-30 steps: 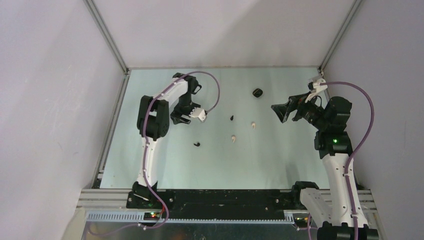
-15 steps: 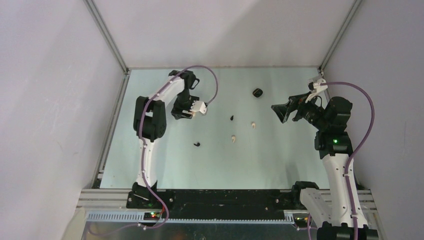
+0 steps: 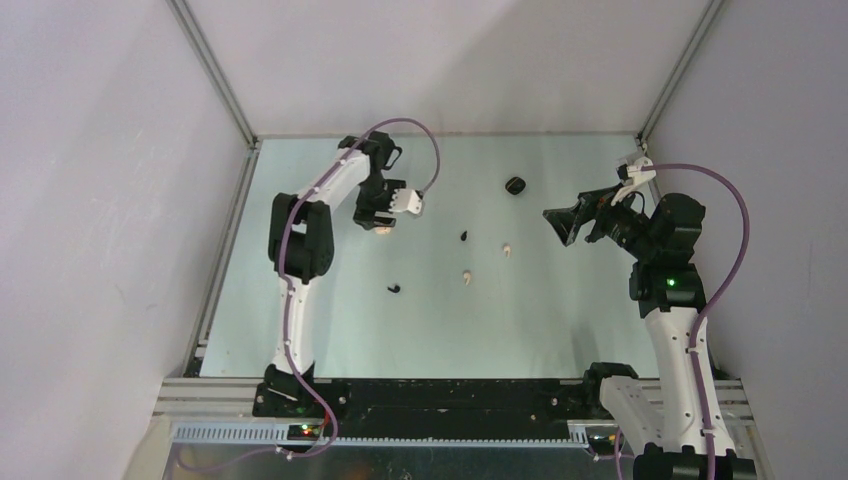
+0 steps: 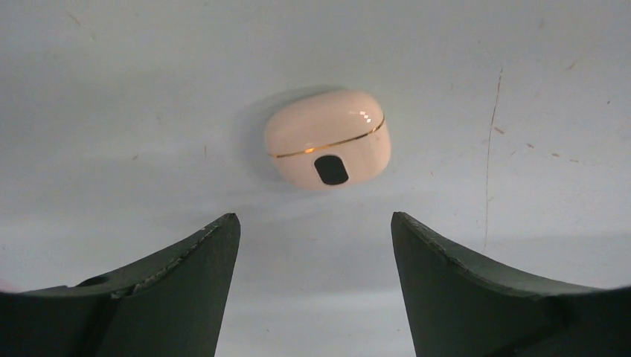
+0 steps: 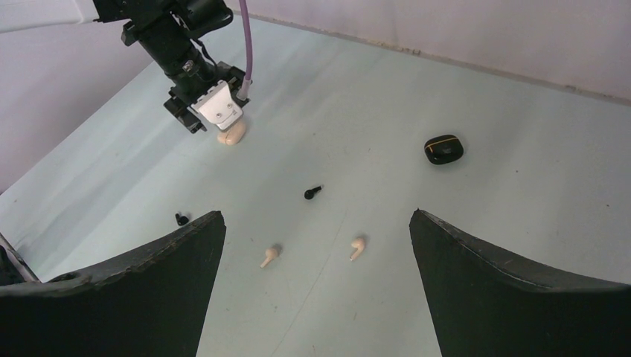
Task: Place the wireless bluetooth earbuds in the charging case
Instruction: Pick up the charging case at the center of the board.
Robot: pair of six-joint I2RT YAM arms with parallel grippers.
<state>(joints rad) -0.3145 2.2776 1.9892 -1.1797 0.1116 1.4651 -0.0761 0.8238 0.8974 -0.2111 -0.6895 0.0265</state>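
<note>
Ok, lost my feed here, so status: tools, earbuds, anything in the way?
Left tool open, over closed cream case. Right tool open, raised, empty. Four earbuds loose on table, none cased. Nothing between left tool and case.

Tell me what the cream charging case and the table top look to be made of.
The cream charging case: probably hard moulded plastic, glossy; sharp bright highlights on its rounded lid, a thin gold-coloured line at the seam. The table top: a smooth, matte pale sheet, maybe painted metal or laminate; fine scratches and specks show, no grain.
</note>
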